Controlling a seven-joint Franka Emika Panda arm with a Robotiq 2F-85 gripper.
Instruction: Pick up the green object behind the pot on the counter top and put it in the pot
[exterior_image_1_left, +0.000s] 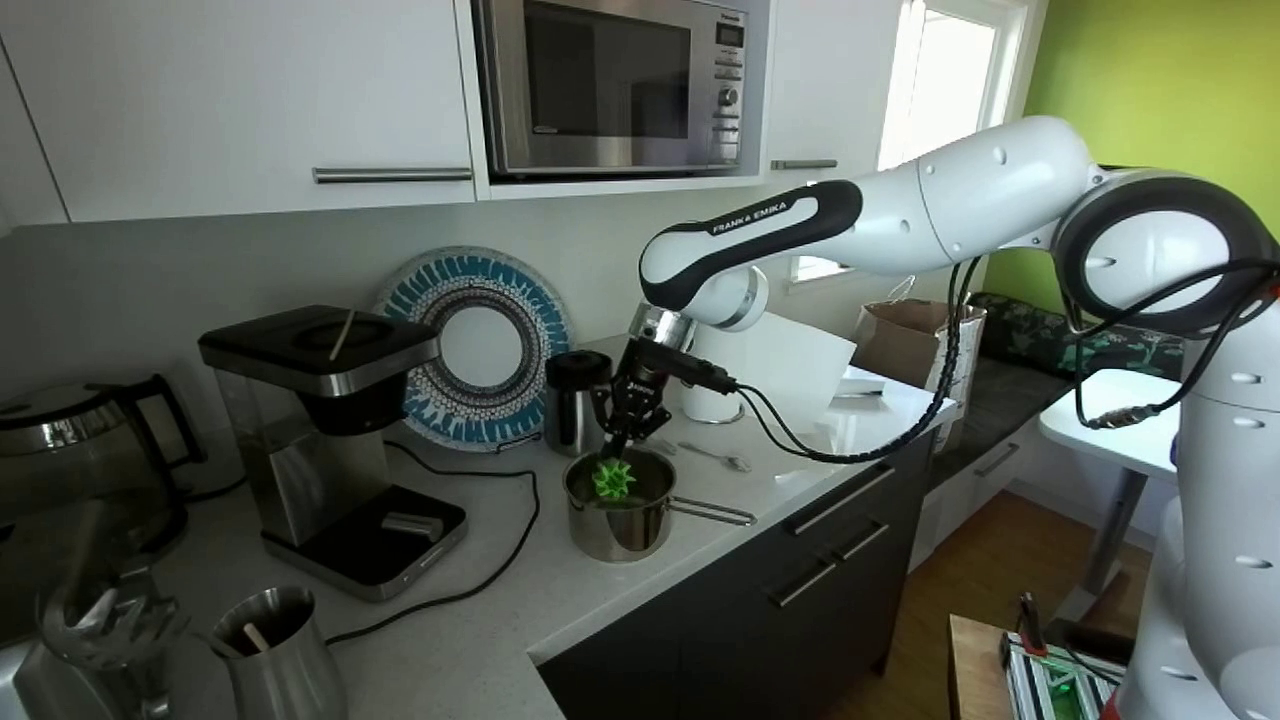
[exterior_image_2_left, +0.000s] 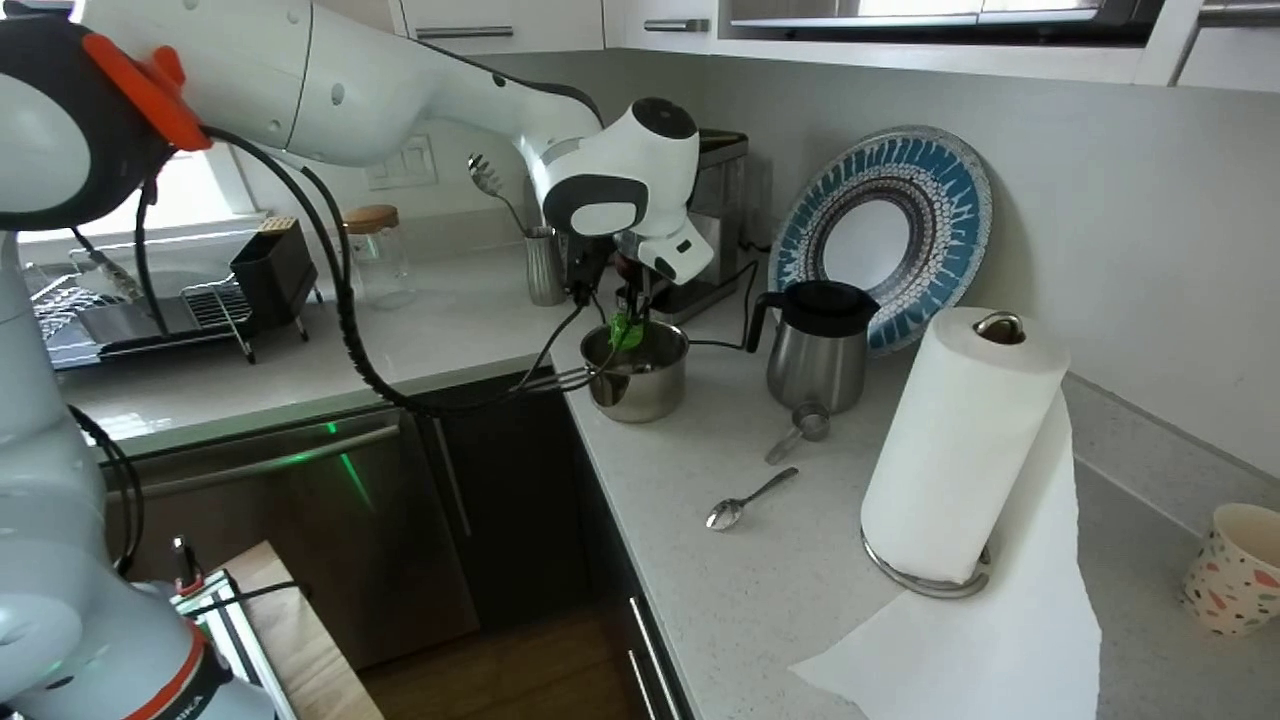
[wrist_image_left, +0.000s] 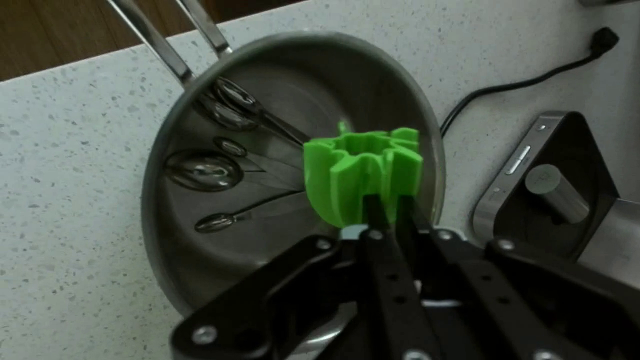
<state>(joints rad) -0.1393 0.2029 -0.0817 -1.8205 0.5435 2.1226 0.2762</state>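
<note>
The green object (wrist_image_left: 360, 175) is bright green with lobed, fluted sides and a hollow middle. My gripper (wrist_image_left: 391, 205) is shut on one of its ribs; both dark fingertips pinch it. In both exterior views the green object (exterior_image_1_left: 613, 479) (exterior_image_2_left: 626, 331) hangs at the mouth of the steel pot (exterior_image_1_left: 622, 535) (exterior_image_2_left: 645, 397), within its rim. How far it is below the rim I cannot tell. The pot stands upright on the pale counter top (exterior_image_1_left: 470, 640), its thin handle (exterior_image_1_left: 712, 511) pointing over the counter's front edge. In the wrist view several spoons (wrist_image_left: 204, 171) lie inside the pot.
A black coffee machine (exterior_image_1_left: 340, 370) with a cord stands beside the pot. A steel jug with a black lid (exterior_image_2_left: 820, 350) stands close behind it. A paper towel roll (exterior_image_2_left: 965, 440), a spoon (exterior_image_2_left: 745, 500) and a small scoop (exterior_image_2_left: 800, 430) are farther along. A patterned plate (exterior_image_1_left: 480, 280) leans on the wall.
</note>
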